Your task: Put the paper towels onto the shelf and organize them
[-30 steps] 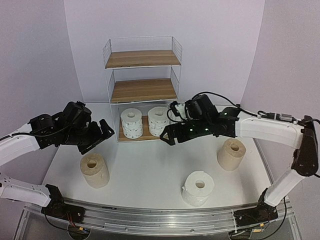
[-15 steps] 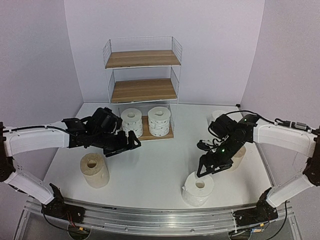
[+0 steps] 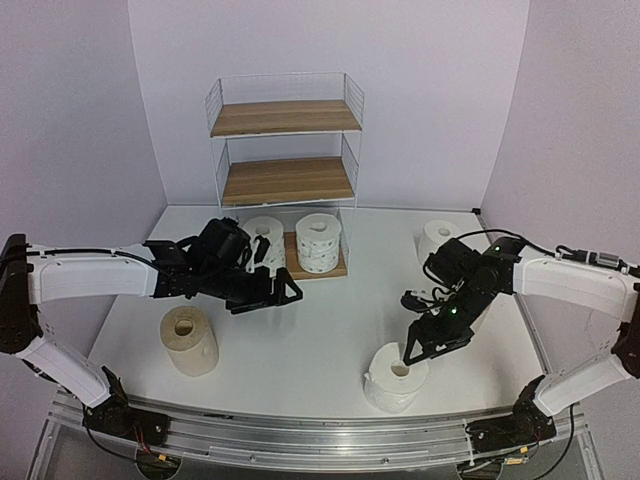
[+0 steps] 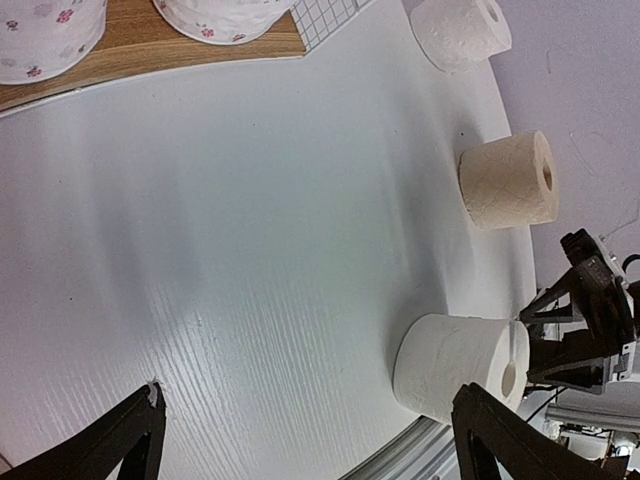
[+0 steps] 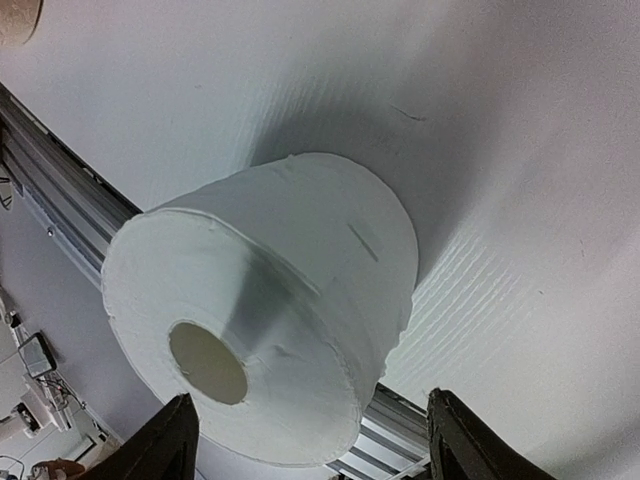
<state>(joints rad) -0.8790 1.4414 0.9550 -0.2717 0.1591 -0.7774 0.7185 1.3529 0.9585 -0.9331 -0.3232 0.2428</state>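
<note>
The paper towels' near white roll [image 3: 397,375] stands on the surface [image 3: 300,350] well in front of the shelf [image 3: 285,182], and the right end effector [image 3: 432,348], swung over from the shelf, now straddles it, jaws apart but narrowing, apparently for the next pickup.

White table top [image 3: 320,345], matte, faint streaky grain, fills the lower middle of the top view and most of both wrist views. Silver aluminium rail [image 3: 320,442] with slots runs along the table's near edge across the bottom of the frame; a grey stretch of it also shows at the left of the right wrist view. Pale lavender back wall [image 3: 430,90] across the top, matching side walls at left [image 3: 60,120] and right [image 3: 585,110].
</note>
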